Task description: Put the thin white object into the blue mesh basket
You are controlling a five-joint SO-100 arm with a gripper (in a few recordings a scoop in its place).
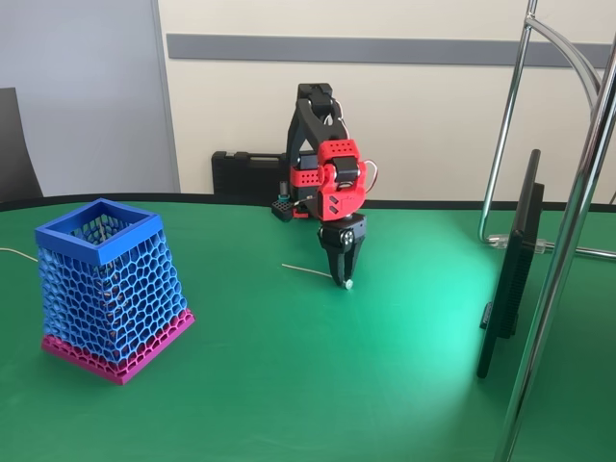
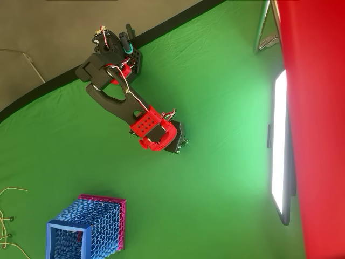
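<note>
The thin white object (image 1: pixel 313 272) lies low on the green table in the fixed view, with its round knob at its right end. My black gripper (image 1: pixel 344 279) points straight down at that knob end; its fingers come together around the stick just above the cloth. In the overhead view the red wrist (image 2: pixel 156 132) covers the fingers and the stick. The blue mesh basket (image 1: pixel 106 279) stands upright at the far left of the fixed view, well apart from the gripper, on its pink base band. In the overhead view the basket (image 2: pixel 86 226) is at the bottom left.
A dark monitor (image 1: pixel 510 279) stands edge-on at the right, beside a chrome stand (image 1: pixel 568 241). A black case (image 1: pixel 245 173) sits behind the arm's base. Thin white cables (image 2: pixel 8 216) trail at the left edge near the basket. Bare green cloth lies between gripper and basket.
</note>
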